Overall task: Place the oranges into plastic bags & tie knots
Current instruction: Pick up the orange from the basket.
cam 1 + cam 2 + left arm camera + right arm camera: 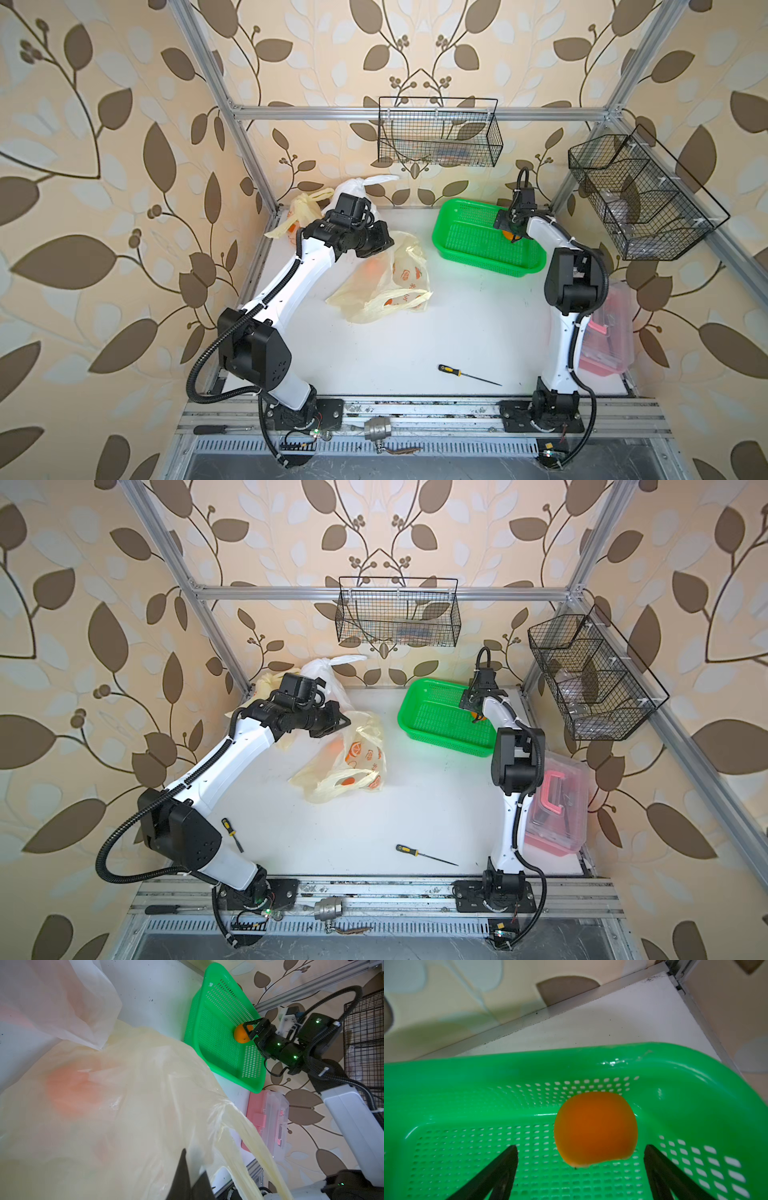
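Right wrist view: hovering with right gripper (pixel 581 1146) spread around orange (pixel 595 1128) at basket's (pixel 467 1072) three o'clock side, ready to pinch. Clenching bag (pixel 124 1095) rim in left gripper (pixel 193 1164), table's (pixel 415 340) ten o'clock, propping mouth up for drop.

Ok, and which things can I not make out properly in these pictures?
- oranges in the open yellow bag: only an orange blur through the plastic in the left wrist view; their number is unclear.
- rear yellow bag and white bag: the left arm covers much of both in both top views; contents hidden.
- back wire basket: contents too small behind the mesh in both top views.
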You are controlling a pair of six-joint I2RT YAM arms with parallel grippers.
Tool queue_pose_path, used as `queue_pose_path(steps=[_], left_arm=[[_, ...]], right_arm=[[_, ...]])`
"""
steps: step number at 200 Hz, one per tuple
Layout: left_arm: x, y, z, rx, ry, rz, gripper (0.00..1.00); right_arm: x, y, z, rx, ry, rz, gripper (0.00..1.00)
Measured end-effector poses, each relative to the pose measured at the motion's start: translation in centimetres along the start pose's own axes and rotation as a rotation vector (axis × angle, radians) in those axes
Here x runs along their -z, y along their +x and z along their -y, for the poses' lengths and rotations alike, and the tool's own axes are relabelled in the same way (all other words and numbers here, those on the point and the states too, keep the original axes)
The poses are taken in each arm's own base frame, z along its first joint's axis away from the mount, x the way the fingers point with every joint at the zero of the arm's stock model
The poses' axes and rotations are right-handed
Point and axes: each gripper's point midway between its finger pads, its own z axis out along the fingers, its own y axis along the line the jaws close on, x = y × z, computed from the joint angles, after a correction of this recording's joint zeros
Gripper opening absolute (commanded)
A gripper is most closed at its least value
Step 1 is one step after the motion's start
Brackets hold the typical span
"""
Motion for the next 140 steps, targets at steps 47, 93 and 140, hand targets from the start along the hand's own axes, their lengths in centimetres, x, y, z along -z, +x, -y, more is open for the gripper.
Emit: queue_pose_path(steps=[47, 93, 140], left_arm=[[0.1, 0.4, 0.7, -0.002, 0.003, -0.010, 0.00], [-0.8, 0.8, 1.2, 0.000, -0.008, -0.029, 0.00], [-1.5, 1.5, 2.7, -0.020, 0.001, -0.049, 0.00]], right_arm=[[-2.6, -0.7, 0.4, 0.040, -0.002, -0.026, 0.90], [-3.9, -0.3, 0.7, 0.049, -0.040, -0.073, 0.84], [-4.1, 0.5, 0.6, 0.053, -0.053, -0.102, 0.67]])
